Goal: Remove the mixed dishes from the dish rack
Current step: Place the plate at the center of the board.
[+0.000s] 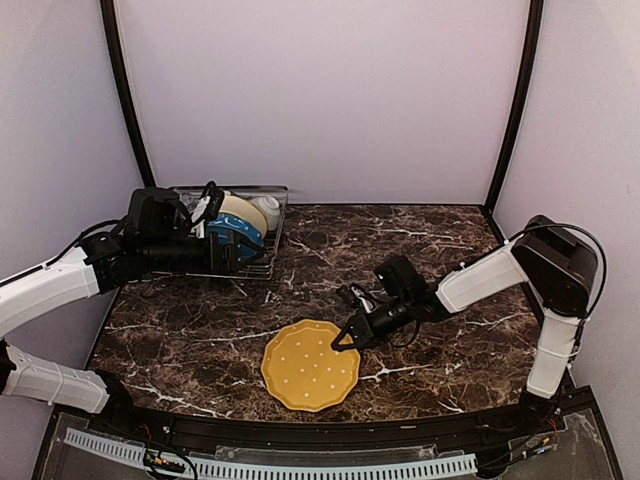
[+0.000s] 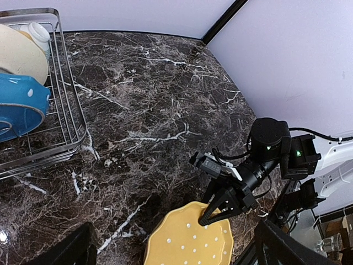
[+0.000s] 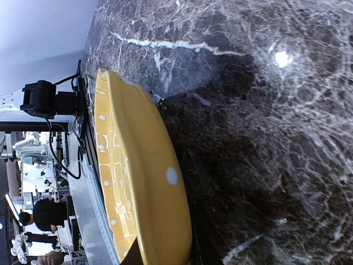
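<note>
One scalloped yellow dotted plate (image 1: pixel 308 364) is laid on the marble table (image 1: pixel 430 240), rim pinched in the narrow right tool (image 1: pixel 350 338). The left tool (image 2: pixel 174 226) is held wide, seemingly readied for the wire dish rack (image 1: pixel 272 255).

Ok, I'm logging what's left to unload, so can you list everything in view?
yellow plate: one, yellow with white dots, flat on the table near the front
blue plate: one, blue with white dots, standing in the dish rack
cream plate: one, cream, in the rack behind the blue plate
cream mug: one, cream, rack's far end, partly hidden
dish rack: one, silver wire, table's far left corner
table: one, dark marble
left claw: one, black, open, by the rack
right claw: one, black, closed on the yellow plate's right rim
</note>
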